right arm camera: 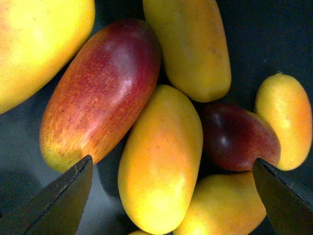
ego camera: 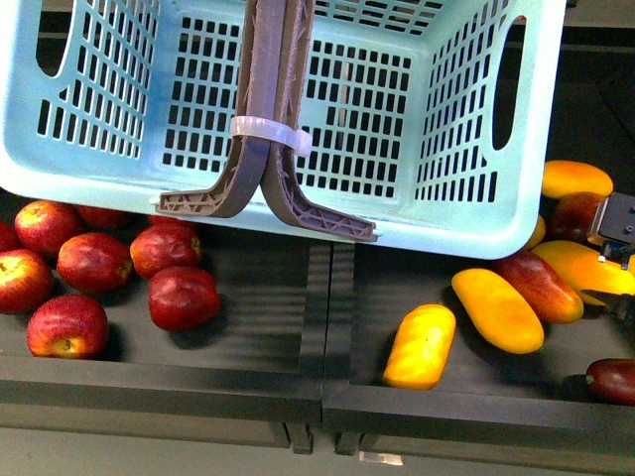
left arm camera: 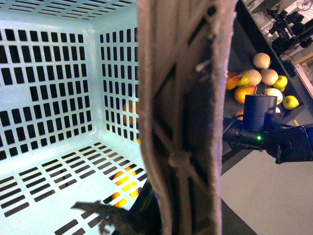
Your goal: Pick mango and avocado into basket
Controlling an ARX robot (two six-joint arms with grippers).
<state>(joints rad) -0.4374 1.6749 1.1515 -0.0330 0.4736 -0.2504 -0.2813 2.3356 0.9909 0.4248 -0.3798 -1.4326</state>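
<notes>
Neither fruit is in the basket (ego camera: 99, 178), by what shows. It fills the upper half of the front view, tilted, its handles (ego camera: 268, 99) folded together at upper centre and bound by a white tie (ego camera: 270, 135). In the left wrist view its teal floor is bare, with only yellow fruit glimpsed through the slots from beneath. The left gripper's jaws are hidden behind the handles in that close view, so I cannot tell whether they clamp them. I judge this arm to be carrying the basket.

To the right, the right gripper (right arm camera: 171, 164) hangs over a cluster of mangoes with its jaws wide apart and nothing between them but air. The plain yellow mango (right arm camera: 161, 161) lies directly below, touching a red-blushed mango (right arm camera: 100, 93) on one side. The pick seems about to begin. No avocado shows in any view, so that half of the job looks wholly undone.

The surface is a dark shelf (ego camera: 268, 307) with a raised front lip, split at centre. Red apples (ego camera: 94, 263) lie in the left tray, mangoes in the right. In the left wrist view's right part, past the right arm (left arm camera: 274, 139), a further dark shelf carries mixed fruit above a pale grey floor.
</notes>
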